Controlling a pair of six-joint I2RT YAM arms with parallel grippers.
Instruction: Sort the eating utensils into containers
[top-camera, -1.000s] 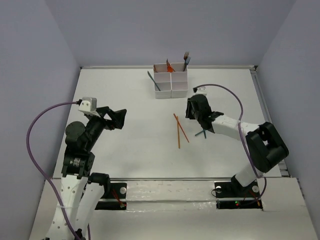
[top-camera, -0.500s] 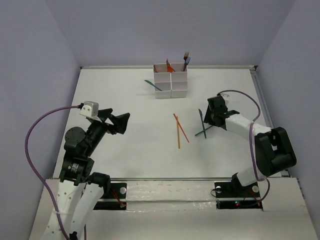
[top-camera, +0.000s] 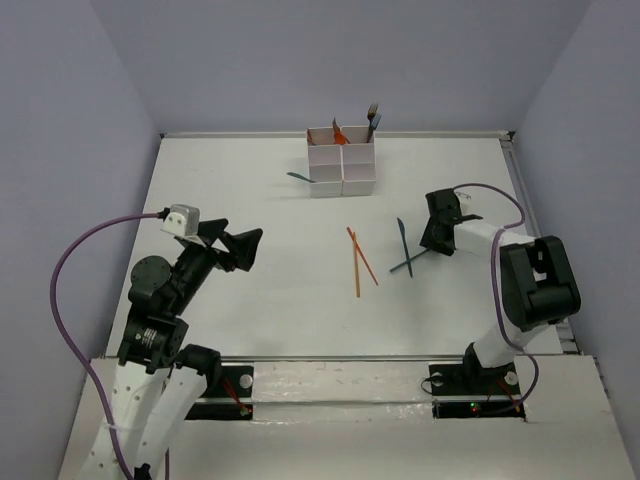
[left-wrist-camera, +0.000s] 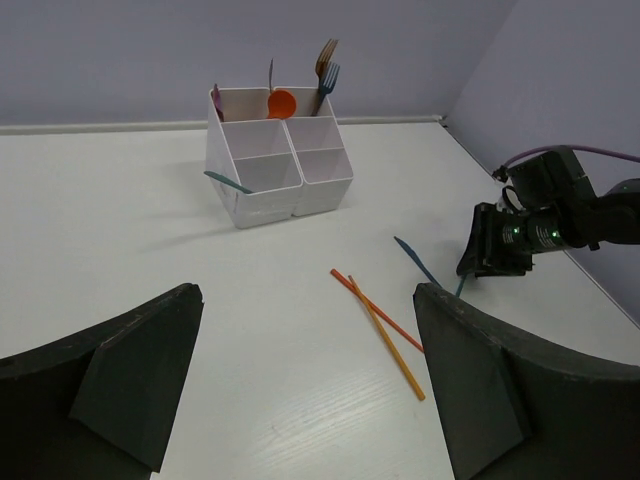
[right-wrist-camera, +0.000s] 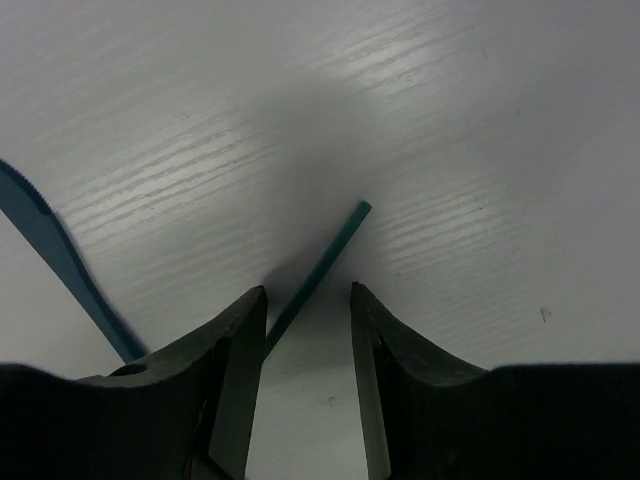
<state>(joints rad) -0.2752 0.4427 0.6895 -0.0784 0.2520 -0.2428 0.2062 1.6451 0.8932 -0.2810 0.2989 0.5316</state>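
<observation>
White table (top-camera: 250, 200) with faint wood grain, matte, boxed in on three sides by plain pale lavender walls: back wall (top-camera: 340, 60), left wall (top-camera: 60, 150), right wall (top-camera: 600, 120). Thin metal rail (top-camera: 517, 168) along the table's right edge. Light soft and even, shadows faint.

Matt wood-grain table (right-wrist-camera: 480, 150), smooth plast. knife (right-wrist-camera: 45, 228)

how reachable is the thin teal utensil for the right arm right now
Likely yes: the right gripper is open astride the thin teal utensil, with nothing covering its handle.
</observation>
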